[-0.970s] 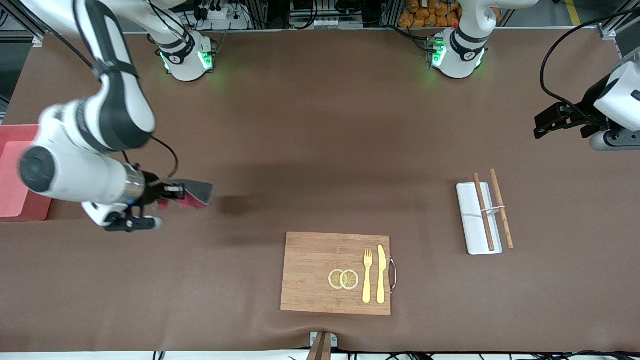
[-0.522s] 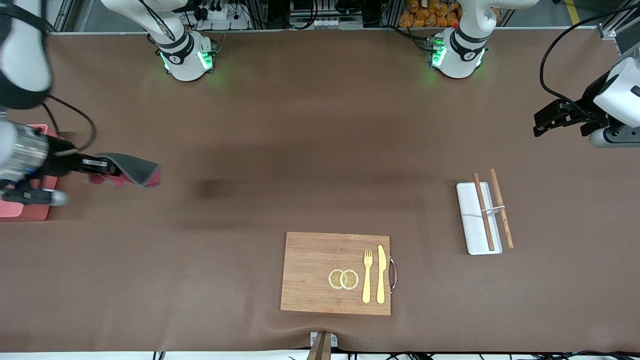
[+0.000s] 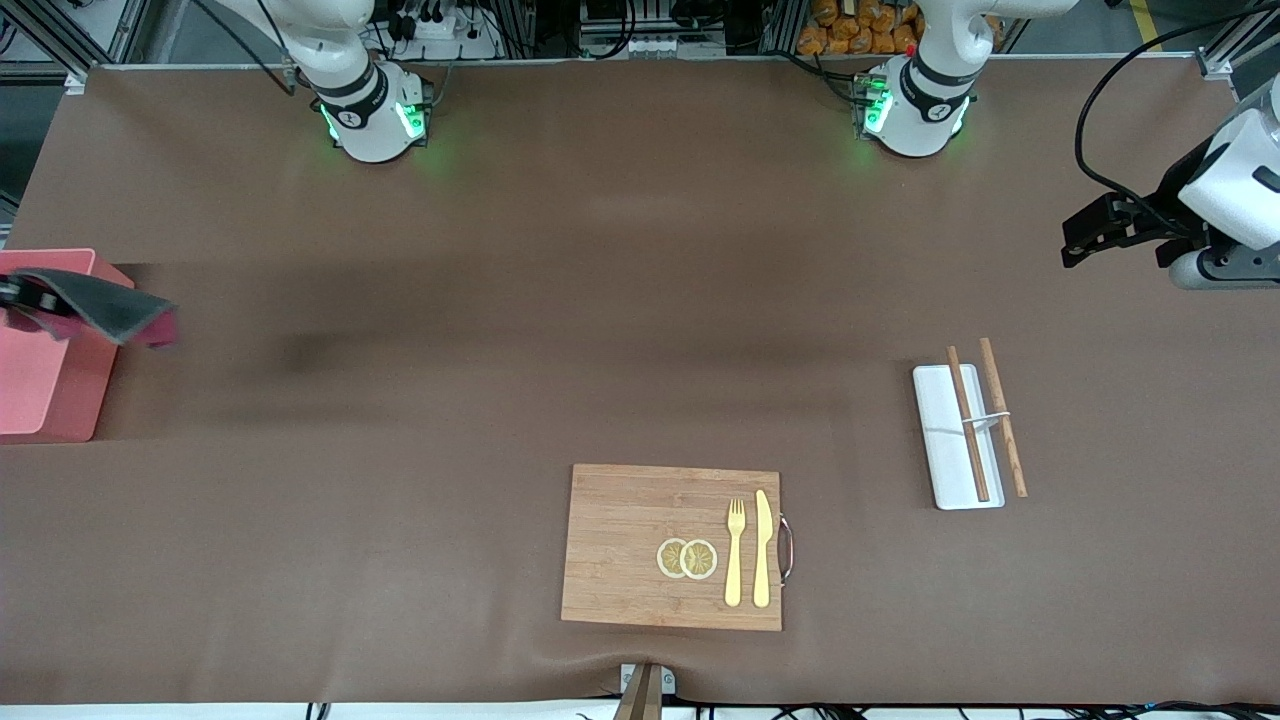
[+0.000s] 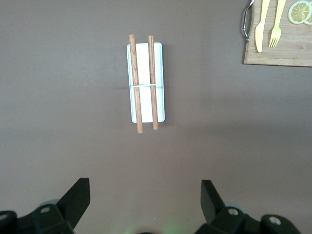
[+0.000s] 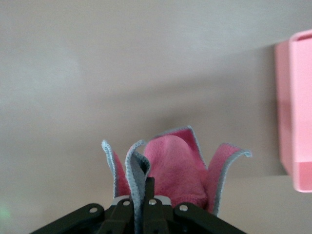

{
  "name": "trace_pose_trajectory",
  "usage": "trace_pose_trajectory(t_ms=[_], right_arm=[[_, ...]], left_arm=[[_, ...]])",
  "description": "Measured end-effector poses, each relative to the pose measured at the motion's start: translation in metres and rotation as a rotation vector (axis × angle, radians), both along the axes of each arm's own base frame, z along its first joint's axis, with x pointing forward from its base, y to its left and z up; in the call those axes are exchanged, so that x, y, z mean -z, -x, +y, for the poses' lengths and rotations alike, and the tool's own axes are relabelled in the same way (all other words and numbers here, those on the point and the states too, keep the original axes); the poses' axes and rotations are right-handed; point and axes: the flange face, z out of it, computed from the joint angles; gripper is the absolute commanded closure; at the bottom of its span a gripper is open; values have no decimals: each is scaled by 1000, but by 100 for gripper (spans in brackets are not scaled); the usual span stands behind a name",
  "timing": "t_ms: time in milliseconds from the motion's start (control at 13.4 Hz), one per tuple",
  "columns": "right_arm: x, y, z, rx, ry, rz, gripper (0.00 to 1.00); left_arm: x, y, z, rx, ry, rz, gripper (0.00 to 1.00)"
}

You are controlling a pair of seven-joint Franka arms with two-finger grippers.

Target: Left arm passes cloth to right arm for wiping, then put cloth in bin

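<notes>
The cloth (image 3: 110, 308), dark grey with a red-pink underside, hangs in my right gripper (image 3: 22, 296) at the right arm's end of the table. It is over the rim of the pink bin (image 3: 45, 385) and the table beside it. In the right wrist view the gripper (image 5: 146, 195) is shut on the bunched cloth (image 5: 170, 168), and the bin's wall (image 5: 295, 112) shows beside it. Most of the right arm is out of the front view. My left gripper (image 3: 1085, 228) waits open and empty in the air at the left arm's end, and it also shows in the left wrist view (image 4: 144, 197).
A white tray (image 3: 940, 440) with two wooden chopsticks (image 3: 968, 425) lies toward the left arm's end and shows in the left wrist view (image 4: 145, 68). A wooden board (image 3: 625, 545) near the front camera carries lemon slices (image 3: 687, 558), a fork (image 3: 735, 550) and a knife (image 3: 762, 548).
My right arm has carried the cloth across the table toward its own end, to the pink bin, and has mostly left the front view. The left arm has barely moved.
</notes>
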Motion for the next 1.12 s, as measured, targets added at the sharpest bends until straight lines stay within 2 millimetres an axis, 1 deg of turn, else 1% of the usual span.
trace_pose_trajectory(t_ms=[149,299,448,746,821,896,970,1045,1119], right_arm=[[8,32,-63,-30,10,2,100],[23,56,-115,-58,17,11,100],[40,66,-154,-98,62,27,100],[81,69,-223,-161,193,7,100],[92,69,-238,-171,234,10,79],[102,69,-249,-176,262,8,1],[113,70,-257,-175,274,7,0],[120,69,-260,-173,272,8,0],[123,67,-259,-173,263,4,0]], left_arm=[[0,0,2,-4,0,1,0],[0,0,5,-10,0,0,0],[0,0,6,-11,0,0,0],[-1,0,6,-11,0,-1,0],[-1,0,6,-11,0,-1,0],[-1,0,6,-11,0,-1,0],[-1,0,6,-12,0,-1,0],[-1,0,7,-13,0,0,0],[-1,0,9,-16,0,0,0]])
